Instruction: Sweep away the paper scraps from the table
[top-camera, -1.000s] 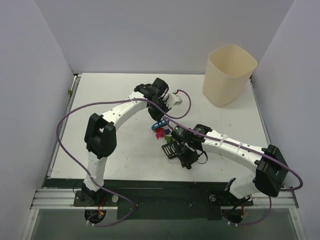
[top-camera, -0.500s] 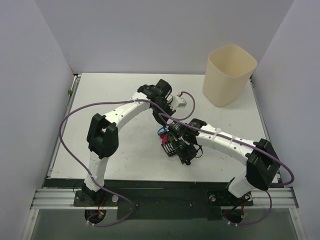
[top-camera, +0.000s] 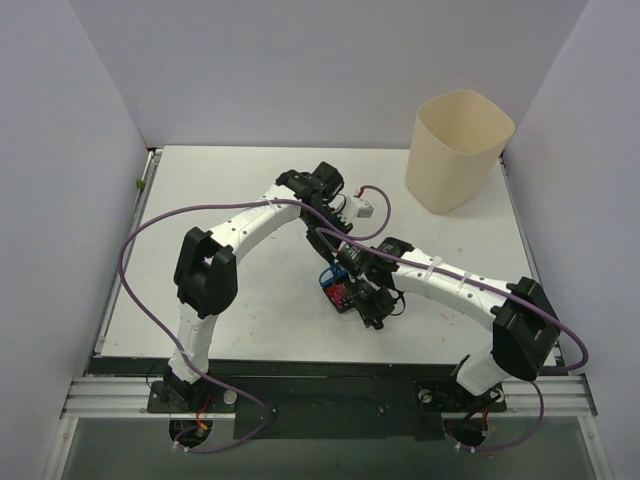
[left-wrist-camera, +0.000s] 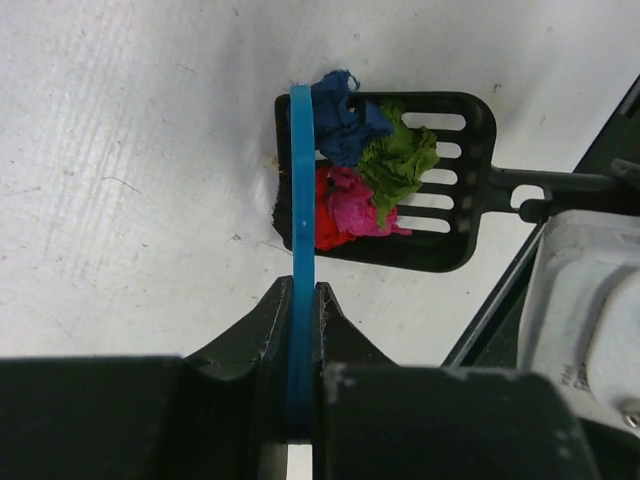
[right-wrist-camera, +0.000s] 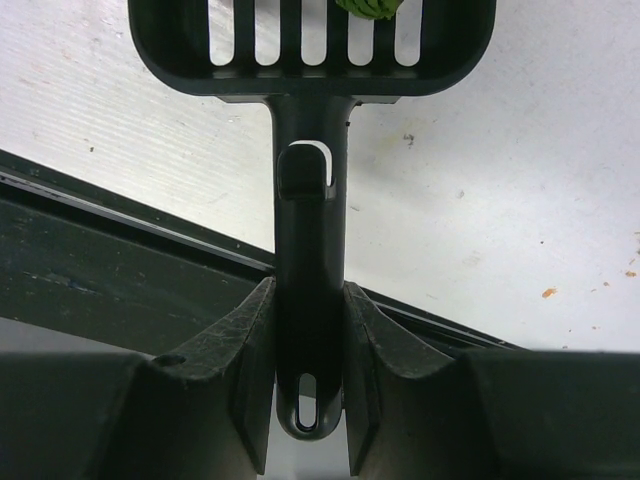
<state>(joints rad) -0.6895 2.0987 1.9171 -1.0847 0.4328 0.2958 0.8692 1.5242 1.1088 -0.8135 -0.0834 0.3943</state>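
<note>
Dark blue (left-wrist-camera: 345, 115), green (left-wrist-camera: 400, 160), red (left-wrist-camera: 322, 215) and pink (left-wrist-camera: 362, 205) paper scraps lie bunched on the black slotted scoop (left-wrist-camera: 455, 215), which rests on the white table (left-wrist-camera: 130, 150). The blue brush (left-wrist-camera: 302, 190) stands on edge against the scoop's open side, pressing on the scraps. My left gripper (left-wrist-camera: 302, 298) is shut on the brush's handle. My right gripper (right-wrist-camera: 310, 295) is shut on the scoop's handle (right-wrist-camera: 310, 200). From above, the scoop with the scraps (top-camera: 338, 292) sits at mid-table, between both wrists.
A tall beige bin (top-camera: 458, 148) stands at the back right corner. Purple cables (top-camera: 150, 225) loop over the left arm. The dark front rail (right-wrist-camera: 100, 270) runs in front of the scoop. Small orange specks (right-wrist-camera: 548, 293) dot the table.
The right arm held the scoop nearly still. The brush came in against it. The scraps, loose on the table before, now lie on the scoop.
</note>
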